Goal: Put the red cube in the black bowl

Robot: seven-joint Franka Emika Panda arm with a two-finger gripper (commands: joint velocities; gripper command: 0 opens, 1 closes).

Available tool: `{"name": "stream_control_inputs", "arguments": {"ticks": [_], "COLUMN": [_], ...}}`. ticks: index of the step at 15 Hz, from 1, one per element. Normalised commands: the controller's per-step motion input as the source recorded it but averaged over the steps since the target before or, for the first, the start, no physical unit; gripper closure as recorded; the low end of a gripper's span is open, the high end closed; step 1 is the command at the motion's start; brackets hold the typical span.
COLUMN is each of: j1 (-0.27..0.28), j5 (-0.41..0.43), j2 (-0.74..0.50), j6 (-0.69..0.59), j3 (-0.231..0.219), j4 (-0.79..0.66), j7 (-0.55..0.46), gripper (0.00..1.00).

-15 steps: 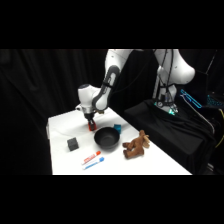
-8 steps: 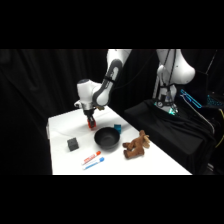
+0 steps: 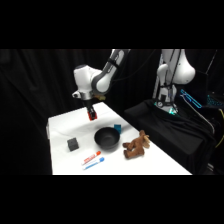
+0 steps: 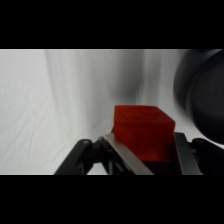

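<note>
cube (image 3: 93,116) in pincer (image 3: 92,115), above table (image 3: 65,127), beside bowl (image 3: 106,138)

The small bright red-orange cube (image 3: 93,115) is off the white table, held in the air between the two fingers of the gripper (image 3: 92,113), above the tabletop and up and to the left of the bowl in the side view. In the wrist view the red cube (image 4: 144,132) fills the space between the fingers, its top face slightly ridged, one finger pressed on each side. The round, shallow, matte black bowl (image 3: 106,138) sits upright on the table near its middle, with nothing visible inside. In the wrist view the black bowl (image 4: 201,95) shows as a dark curved rim at the right edge, apart from the cube.
</note>
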Motion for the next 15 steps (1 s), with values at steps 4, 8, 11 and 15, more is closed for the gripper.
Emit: {"name": "stream_control_inputs", "arguments": {"ticks": [4, 8, 11, 15], "j1": [0.133, 0.175, 0.176, 0.138], "j5": [-0.076, -0.07, -0.058, -0.055], "j2": [-0.32, -0.29, -0.26, -0.16], "j6": [-0.11, 0.01, 0.06, 0.14], "j3": [-0.019, 0.04, 0.065, 0.053], "j4": [-0.23, -0.3, -0.26, -0.19], "j7": [0.07, 0.15, 0.2, 0.19], "gripper": [0.69, 0.69, 0.69, 0.69]}}
